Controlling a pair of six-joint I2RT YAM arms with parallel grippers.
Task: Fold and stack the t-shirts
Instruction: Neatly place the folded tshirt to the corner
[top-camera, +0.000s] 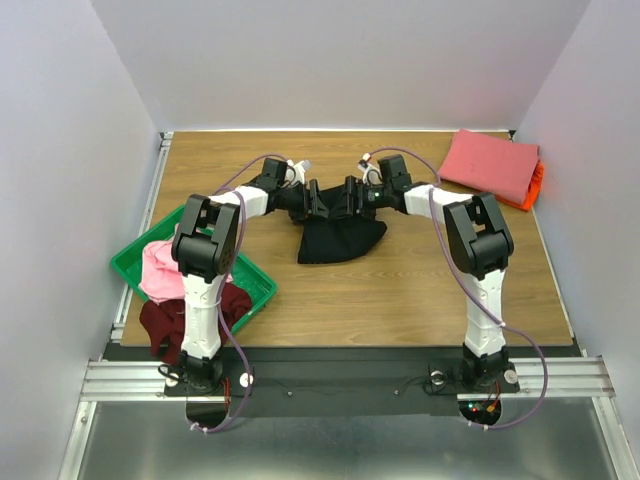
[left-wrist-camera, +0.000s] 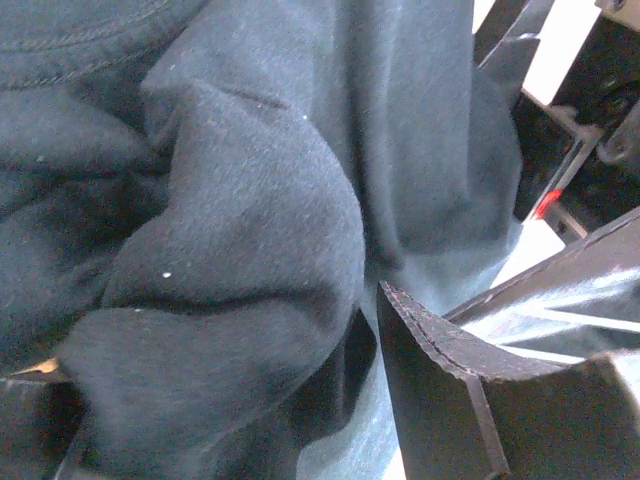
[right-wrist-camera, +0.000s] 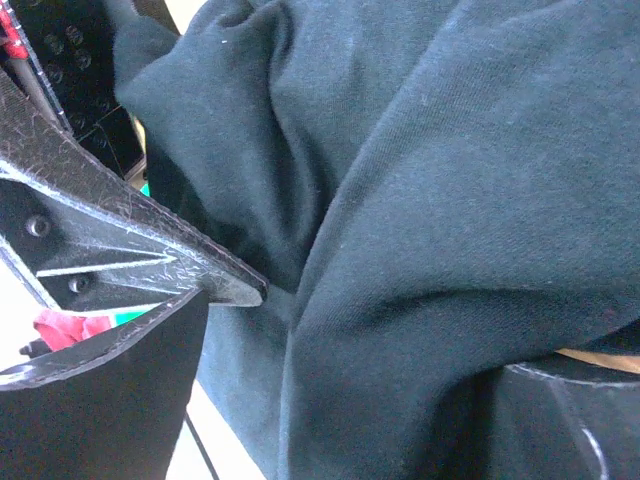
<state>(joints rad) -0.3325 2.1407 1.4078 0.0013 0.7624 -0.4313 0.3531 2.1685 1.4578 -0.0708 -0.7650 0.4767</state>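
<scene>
Black t-shirt (top-camera: 340, 242) bunched | left jaws spread, cloth between | right jaws spread, cloth between

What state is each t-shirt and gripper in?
Large black cloth t-shirt: bunched, unfolded, mid-table.
Coral-pink cloth t-shirt: folded, atop orange t-shirt.
Light pink cloth t-shirt: crumpled in green plastic tray.
Dark maroon cloth t-shirt: crumpled by tray.
Left gripper: around black cloth, grip unclear.
Right gripper: same.

Side by side at the counter's near edge, the left arm (top-camera: 203, 300) and right arm (top-camera: 483, 300) pair white shells with black joint housings, trailed by lilac cables (top-camera: 400, 151). The left tool (top-camera: 318, 198) and right tool (top-camera: 350, 195) are black, with scratched fingers (right-wrist-camera: 130, 240) and small screws (right-wrist-camera: 38, 226) behind the tip.
</scene>
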